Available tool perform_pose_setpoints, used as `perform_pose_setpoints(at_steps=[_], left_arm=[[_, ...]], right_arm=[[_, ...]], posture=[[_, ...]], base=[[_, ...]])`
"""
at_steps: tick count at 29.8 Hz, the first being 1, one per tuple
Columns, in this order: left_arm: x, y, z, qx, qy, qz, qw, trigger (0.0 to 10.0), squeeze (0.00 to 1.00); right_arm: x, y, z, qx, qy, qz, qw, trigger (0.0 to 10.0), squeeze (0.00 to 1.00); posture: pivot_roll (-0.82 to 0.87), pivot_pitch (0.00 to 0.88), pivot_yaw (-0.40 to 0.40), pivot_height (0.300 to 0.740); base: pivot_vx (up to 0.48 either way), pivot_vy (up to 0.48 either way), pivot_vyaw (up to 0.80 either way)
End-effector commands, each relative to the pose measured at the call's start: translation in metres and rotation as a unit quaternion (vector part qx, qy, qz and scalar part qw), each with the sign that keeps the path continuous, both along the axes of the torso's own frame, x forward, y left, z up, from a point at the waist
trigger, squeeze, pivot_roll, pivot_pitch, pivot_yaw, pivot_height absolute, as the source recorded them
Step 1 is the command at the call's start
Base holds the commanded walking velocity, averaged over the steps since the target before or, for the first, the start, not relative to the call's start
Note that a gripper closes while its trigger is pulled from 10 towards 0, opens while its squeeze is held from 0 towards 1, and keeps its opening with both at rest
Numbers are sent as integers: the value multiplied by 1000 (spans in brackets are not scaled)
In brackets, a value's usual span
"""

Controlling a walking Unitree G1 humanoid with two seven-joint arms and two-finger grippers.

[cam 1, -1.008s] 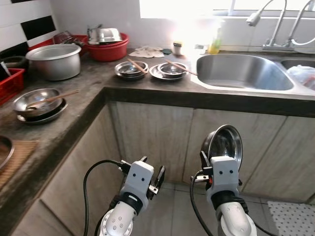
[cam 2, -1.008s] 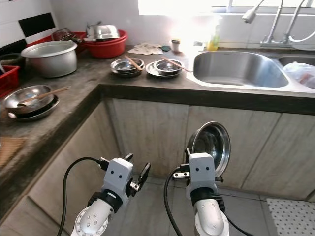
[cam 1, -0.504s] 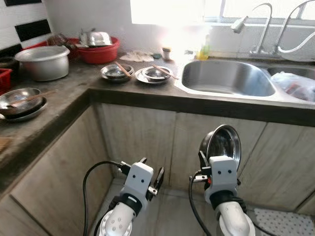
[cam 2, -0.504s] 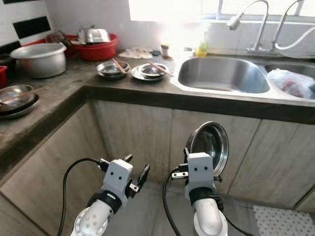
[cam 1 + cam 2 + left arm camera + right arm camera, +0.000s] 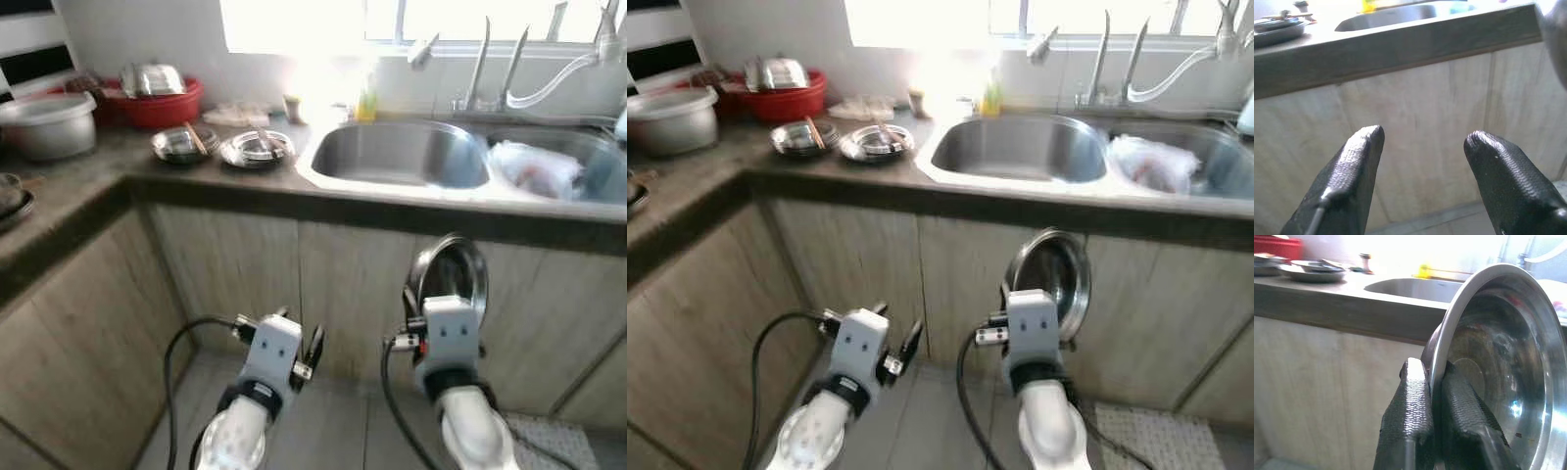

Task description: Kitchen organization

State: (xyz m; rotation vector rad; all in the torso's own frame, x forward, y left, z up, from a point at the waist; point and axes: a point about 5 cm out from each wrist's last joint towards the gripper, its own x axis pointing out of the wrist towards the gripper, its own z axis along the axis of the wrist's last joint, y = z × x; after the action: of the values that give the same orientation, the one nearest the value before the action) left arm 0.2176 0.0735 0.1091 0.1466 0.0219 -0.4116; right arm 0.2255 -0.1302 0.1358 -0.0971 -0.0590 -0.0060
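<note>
Since a second ago the whole scene has slid leftward, which reads as the robot turning or stepping right: the grey pot (image 5: 44, 122) and red basin (image 5: 155, 98) now sit near the frame's left edge, the sink (image 5: 402, 155) lies dead ahead, and a second basin holding a plastic bag (image 5: 534, 166) has come more fully into sight, while both arms keep the same low pose before the cabinet fronts. Its right claw (image 5: 1432, 396) pinches the rim of a steel bowl (image 5: 1498, 367), fingers closed tight on either side of the thin edge, with the bowl held upright on edge (hollow side facing out toward the camera in the head views) just below the table (image 5: 872, 181) lip. Directly above and beyond the bowl is the sink, so the right arm is plainly the nearer one for a lift up and over the edge; I judge that the likely next move, though the task wording leaves the destination open. Meanwhile the left claw (image 5: 1420, 161) hangs spread wide and empty, aimed at the cabinet door. Window glare washes out the small bottles behind the two dishes with chopsticks (image 5: 220, 147), and motion blur softens everything.
</note>
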Motion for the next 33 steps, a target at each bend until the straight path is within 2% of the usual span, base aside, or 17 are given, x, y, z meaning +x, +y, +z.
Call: perform_pose_setpoints(at_steps=[1, 7, 10, 20, 33], left_arm=[[4, 7, 6, 2, -15, 9, 1000, 10000, 0], [8, 8, 8, 2, -19, 11, 1000, 10000, 0], [9, 8, 10, 2, -22, 11, 1000, 10000, 0], [12, 8, 11, -1, -26, 12, 1000, 10000, 0], [12, 9, 10, 1, -25, 10, 1000, 10000, 0]], right_arm=[[3, 5, 10, 7, -19, 6, 1000, 10000, 0], [10, 1, 20, 4, -40, -1, 999, 10000, 0], [18, -3, 35, -4, -69, -4, 998, 10000, 0], [28, -8, 59, -11, -114, -9, 993, 10000, 0], [37, -15, 69, -18, -130, -16, 991, 10000, 0]], posture=[[90, 0, -3, 740], [89, 0, 0, 740], [88, 0, -1, 740], [89, 0, -2, 740], [87, 0, -1, 740]], base=[[322, 0, 0], [339, 0, 0], [375, 0, 0], [408, 0, 0], [434, 0, 0]])
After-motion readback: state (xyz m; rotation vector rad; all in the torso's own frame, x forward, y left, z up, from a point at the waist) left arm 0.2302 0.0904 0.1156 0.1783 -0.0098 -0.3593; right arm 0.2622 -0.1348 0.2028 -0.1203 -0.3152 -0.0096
